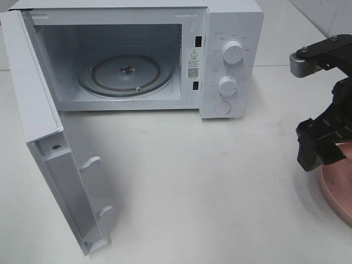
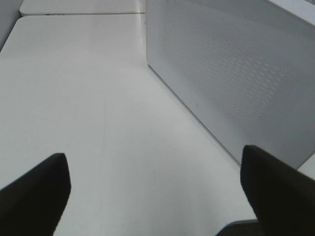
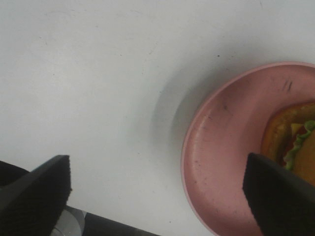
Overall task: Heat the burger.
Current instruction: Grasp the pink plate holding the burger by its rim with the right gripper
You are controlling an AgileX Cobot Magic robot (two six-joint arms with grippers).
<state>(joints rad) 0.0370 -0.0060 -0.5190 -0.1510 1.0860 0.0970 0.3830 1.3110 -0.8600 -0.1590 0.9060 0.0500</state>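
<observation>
The burger (image 3: pixel 291 142) lies on a pink plate (image 3: pixel 221 162), and only its golden bun edge and green lettuce show at the border of the right wrist view. My right gripper (image 3: pixel 157 196) hovers above the plate's rim, open, its fingers wide apart with nothing between them. In the exterior high view this gripper (image 1: pixel 324 144) hangs at the far right over the plate (image 1: pixel 340 190), and the burger is hidden there. My left gripper (image 2: pixel 155 191) is open over bare table beside the microwave's open door. It is out of the exterior high view.
The white microwave (image 1: pixel 231 71) stands at the back with its door (image 1: pixel 38 126) swung fully open toward the front left. Its glass turntable (image 1: pixel 126 74) carries nothing. White tabletop (image 1: pixel 198 187) stretches between the door and the plate.
</observation>
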